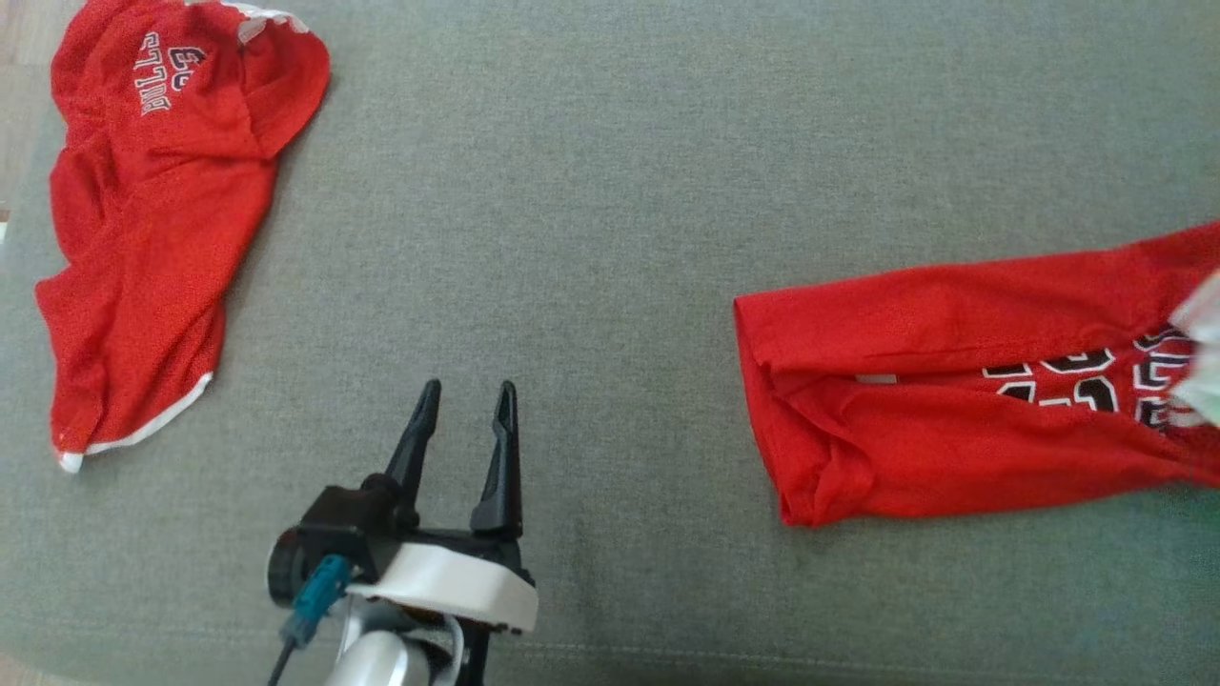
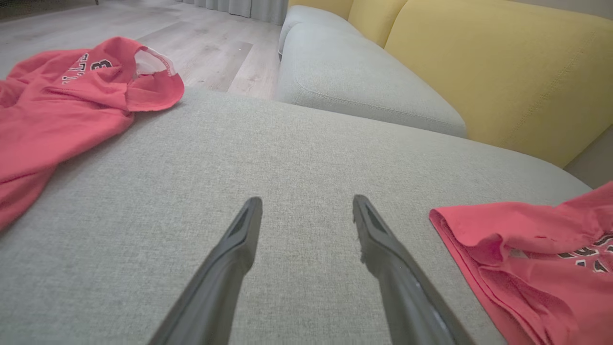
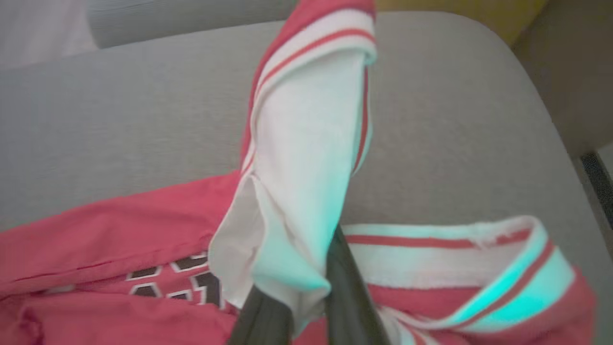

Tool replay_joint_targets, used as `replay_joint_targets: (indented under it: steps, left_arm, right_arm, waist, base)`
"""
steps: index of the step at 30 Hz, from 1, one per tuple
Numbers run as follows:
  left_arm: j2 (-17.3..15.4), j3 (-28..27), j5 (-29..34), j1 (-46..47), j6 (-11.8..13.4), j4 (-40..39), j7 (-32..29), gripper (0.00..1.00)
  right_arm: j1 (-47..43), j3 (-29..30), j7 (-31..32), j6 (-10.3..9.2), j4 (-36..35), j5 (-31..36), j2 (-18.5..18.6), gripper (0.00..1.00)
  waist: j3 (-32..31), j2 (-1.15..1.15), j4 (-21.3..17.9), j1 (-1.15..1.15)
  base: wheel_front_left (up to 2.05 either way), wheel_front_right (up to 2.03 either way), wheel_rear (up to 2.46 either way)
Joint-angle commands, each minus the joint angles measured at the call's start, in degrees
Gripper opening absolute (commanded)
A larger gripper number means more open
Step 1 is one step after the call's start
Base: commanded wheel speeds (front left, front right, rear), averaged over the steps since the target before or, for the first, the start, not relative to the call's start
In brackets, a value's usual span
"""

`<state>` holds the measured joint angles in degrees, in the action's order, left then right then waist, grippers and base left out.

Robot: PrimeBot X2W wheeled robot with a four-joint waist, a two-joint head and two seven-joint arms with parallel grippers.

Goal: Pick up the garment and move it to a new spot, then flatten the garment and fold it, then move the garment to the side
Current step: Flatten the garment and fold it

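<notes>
Well under way. Pinching the red shirt [image 3: 119, 225] by its white band [image 3: 306, 143] in the clenched right gripper [image 3: 306, 297]. Hovering with the left gripper [image 1: 469, 391] spread wide and empty, shirt well off to its right. Yet to finish the fold, set aside.

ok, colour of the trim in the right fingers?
White trim with red stripes; clearest in right wrist view.

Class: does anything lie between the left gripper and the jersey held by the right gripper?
Nothing visible: bare cushion separates the left gripper from the jersey; the other red garment lies off to its left.
</notes>
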<state>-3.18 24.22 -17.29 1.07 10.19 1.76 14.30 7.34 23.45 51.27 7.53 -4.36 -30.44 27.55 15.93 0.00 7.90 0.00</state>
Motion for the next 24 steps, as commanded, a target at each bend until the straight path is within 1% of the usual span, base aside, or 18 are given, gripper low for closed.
replay_joint_targets:
  steps: [1, 4, 5, 6, 8, 11, 13, 15, 18, 21, 24]
  left_arm:
    - [0.29, -0.84, -0.63, 0.11, 0.59, -1.36, 0.70, 1.00]
    - [0.30, -0.27, -1.56, 0.33, 1.02, -0.94, 0.70, 1.00]
    - [0.30, -0.16, -1.90, 0.41, 1.16, -0.81, 0.70, 1.00]
    - [0.30, -0.16, -1.90, 0.41, 1.16, -0.81, 0.70, 1.00]
    - [0.30, 0.20, -2.43, 0.51, 1.25, -0.24, 0.70, 1.00]
    - [0.30, 0.50, -2.96, 0.64, 1.47, 0.73, 0.70, 1.00]
    - [0.30, 0.72, -3.11, 0.63, 1.44, 1.53, 0.70, 1.00]
    - [0.30, 0.97, -3.18, 0.64, 1.36, 2.21, 0.70, 1.00]
    - [0.30, 1.14, -2.99, 0.49, 1.23, 3.15, 0.70, 1.00]
    - [0.30, 1.04, -2.73, 0.27, 1.19, 3.86, 0.70, 1.00]
    - [0.30, 0.91, -2.61, 0.02, 1.03, 4.53, 0.70, 1.00]
  right_arm:
    - [-1.52, -3.78, 1.23, -0.04, -5.92, -1.96, 1.54, 0.00]
    - [-4.05, -10.61, 2.90, -0.04, -11.34, -3.61, -0.88, 0.00]
    - [-4.72, -12.73, 3.10, -0.04, -12.42, -3.88, -2.40, 0.00]
    - [-4.72, -12.73, 3.10, -0.04, -12.42, -3.88, -2.40, 0.00]
    - [-6.40, -18.15, 3.50, -0.04, -13.70, -3.59, -4.98, 0.00]
    - [-6.71, -24.93, 1.32, -0.04, -12.51, -2.53, -9.54, 0.00]
    - [-5.65, -27.92, -0.97, -0.04, -10.16, -1.60, -12.88, 0.00]
    - [-4.24, -29.86, -3.43, -0.04, -7.64, -0.65, -15.95, 0.00]
    - [-2.11, -31.32, -6.52, -0.04, -4.41, 0.42, -19.43, 0.00]
    - [-0.24, -31.79, -8.74, -0.04, -2.02, 1.14, -21.22, 0.00]
    - [1.43, -32.09, -9.65, -0.04, -0.13, 1.87, -21.97, 0.00]
  waist:
    - [-0.33, 0.00, 0.22, 0.00]
    - [-0.59, 0.00, 0.44, 0.00]
    - [-0.66, 0.00, 0.50, 0.00]
    - [-0.66, 0.00, 0.50, 0.00]
    - [-0.71, 0.00, 0.75, 0.00]
    - [-0.80, 0.00, 0.82, 0.00]
    - [-1.04, 0.00, 0.83, 0.00]
    - [-1.39, 0.00, 0.90, 0.00]
    - [-1.78, 0.00, 0.92, 0.00]
    - [-2.17, 0.00, 0.85, 0.00]
    - [-2.52, 0.00, 0.65, 0.00]
  base:
    - [0.00, 0.00, 0.00]
    - [0.00, 0.00, 0.00]
    - [0.00, 0.00, 0.00]
    - [0.00, 0.00, 0.00]
    - [0.00, 0.00, 0.00]
    - [0.00, 0.00, 0.00]
    - [0.00, 0.00, 0.00]
    - [0.00, 0.00, 0.00]
    - [0.00, 0.00, 0.00]
    - [0.00, 0.00, 0.00]
    - [0.00, 0.00, 0.00]
